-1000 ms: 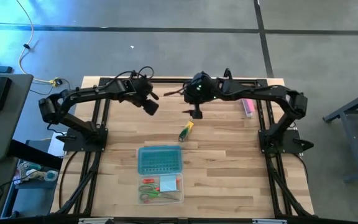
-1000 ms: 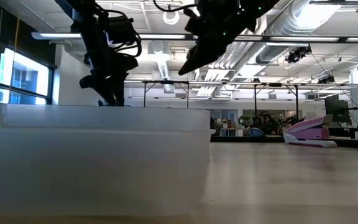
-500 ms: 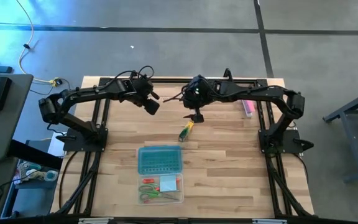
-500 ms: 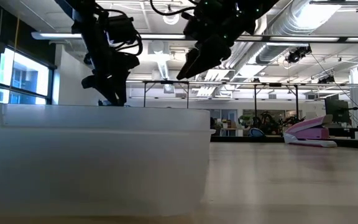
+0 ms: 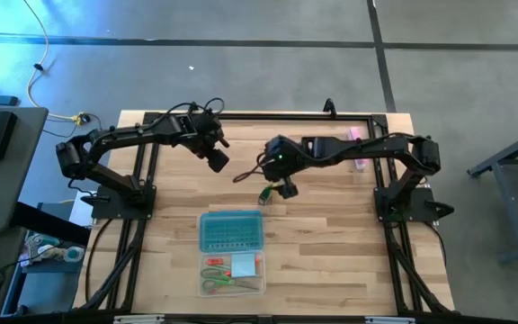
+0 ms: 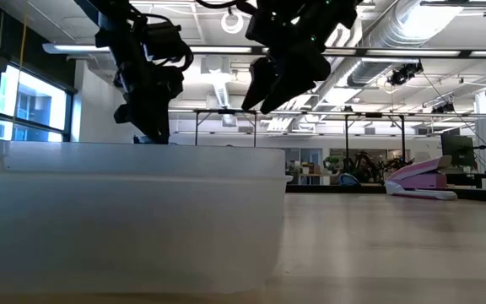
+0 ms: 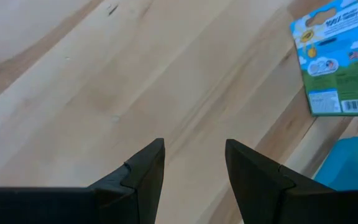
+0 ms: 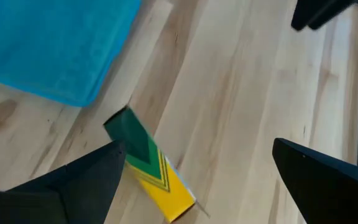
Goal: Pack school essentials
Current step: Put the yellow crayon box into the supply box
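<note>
A small yellow-and-green crayon box lies flat on the table. My right gripper hovers over it, open. In the right wrist view the crayon box shows between the wide-spread fingers, close to one finger. The low view shows that gripper well above the table. My left gripper is open and waits over bare wood, and its wrist view catches the crayon box off to one side. Green-handled scissors and a light-blue note pad lie in the clear box.
The teal lid lies flat between the crayon box and the clear box. A pink stapler sits by the far right corner, partly under my right arm. The clear box's wall fills the low view's foreground. Bare wood lies on the right.
My right gripper has moved toward the table's near edge and slightly left, from beyond the crayon box to right over it, turning as it went. My left gripper has kept almost still. Nothing on the table has moved.
</note>
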{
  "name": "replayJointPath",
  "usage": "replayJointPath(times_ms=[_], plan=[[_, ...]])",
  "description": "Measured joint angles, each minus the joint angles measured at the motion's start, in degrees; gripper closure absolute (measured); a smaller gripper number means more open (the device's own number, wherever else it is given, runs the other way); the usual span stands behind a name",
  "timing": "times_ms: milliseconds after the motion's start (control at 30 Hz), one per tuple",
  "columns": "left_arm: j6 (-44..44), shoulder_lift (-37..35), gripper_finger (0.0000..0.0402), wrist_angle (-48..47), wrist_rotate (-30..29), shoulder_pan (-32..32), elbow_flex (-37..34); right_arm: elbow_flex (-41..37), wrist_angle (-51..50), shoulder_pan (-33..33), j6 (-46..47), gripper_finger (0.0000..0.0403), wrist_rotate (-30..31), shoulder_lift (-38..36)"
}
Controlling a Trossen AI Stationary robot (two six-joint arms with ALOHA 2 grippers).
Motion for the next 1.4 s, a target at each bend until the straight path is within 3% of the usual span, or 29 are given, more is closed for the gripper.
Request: replayJointPath(times_ms=[233,733,1400], plan=[[0.02,0.0,0.0243,-0.13,-0.04,-2.39,0.0,0.0,-2.85,2.17,0.02,0.0004,2.86,0.75],[-0.07,0.0,0.0243,0.57,-1.69,-4.55,0.0,-0.04,-2.9,2.11,-2.76,0.0016,4.0,10.64],[-1.09,0.0,0.0243,0.46,-1.79,-4.57,0.0,-0.04,-3.43,2.11,-2.96,0.0213,6.08,11.49]])
